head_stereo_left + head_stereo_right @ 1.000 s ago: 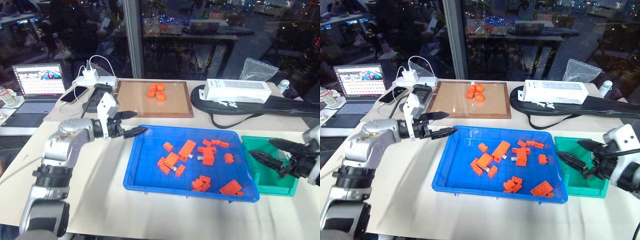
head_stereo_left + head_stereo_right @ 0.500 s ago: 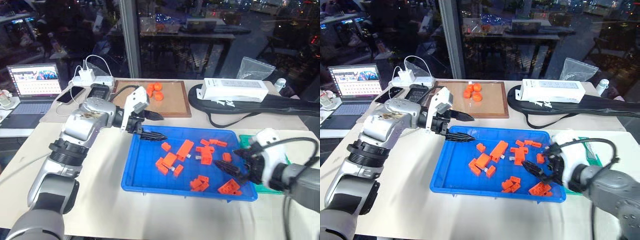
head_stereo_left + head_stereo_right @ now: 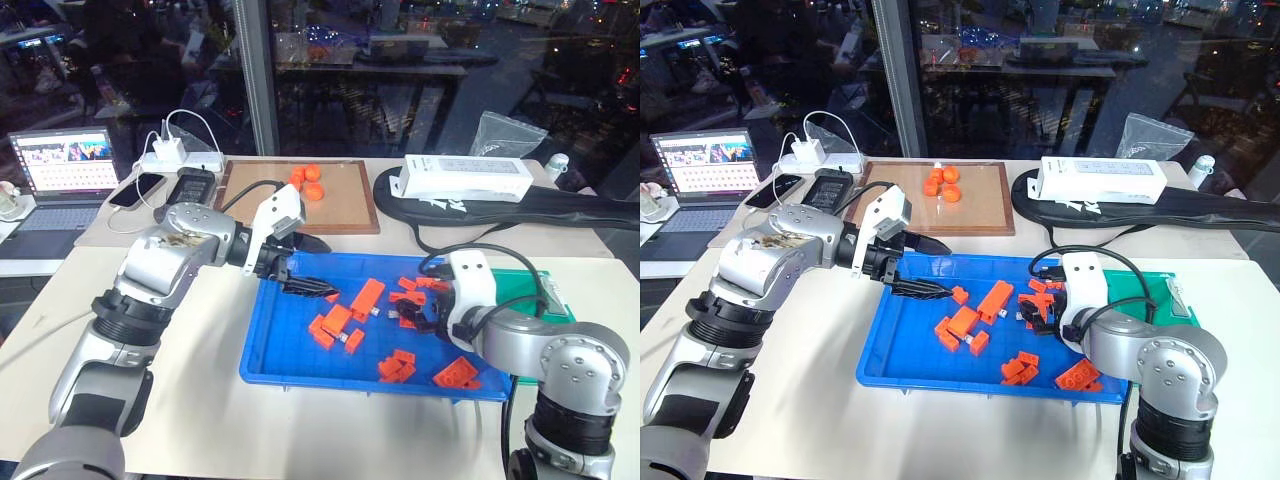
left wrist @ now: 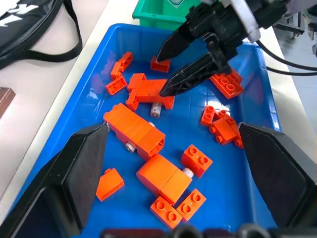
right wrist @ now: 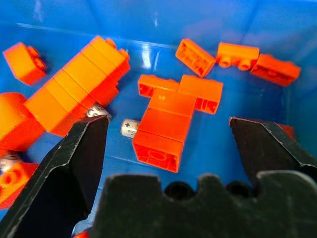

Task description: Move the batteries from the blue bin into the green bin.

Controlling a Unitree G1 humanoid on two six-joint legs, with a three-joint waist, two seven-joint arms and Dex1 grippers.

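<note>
The blue bin (image 3: 258, 330) lies mid-table, strewn with orange blocks (image 3: 368, 296). Among them lie small silvery batteries (image 4: 156, 108), (image 4: 130, 146); one battery (image 5: 130, 128) sticks out beside a T-shaped cluster of blocks. My right gripper (image 5: 167, 120) hangs open low over that cluster and battery, touching nothing; it also shows in the left wrist view as the right gripper (image 4: 162, 73). My left gripper (image 3: 318, 268) is open over the bin's far left part, holding nothing. The green bin (image 3: 545, 295) stands against the blue bin's right side, partly hidden by my right arm.
Behind the blue bin lies a brown wooden-framed tray (image 3: 262, 200) with orange pieces. A white box (image 3: 465, 178) rests on a black bag at the back right. A laptop (image 3: 65, 165), a phone and a power strip sit at the back left.
My right gripper swung left from over the green bin down into the blue bin. My left gripper shifted right over the bin's far left part. The camera view shifted too.
</note>
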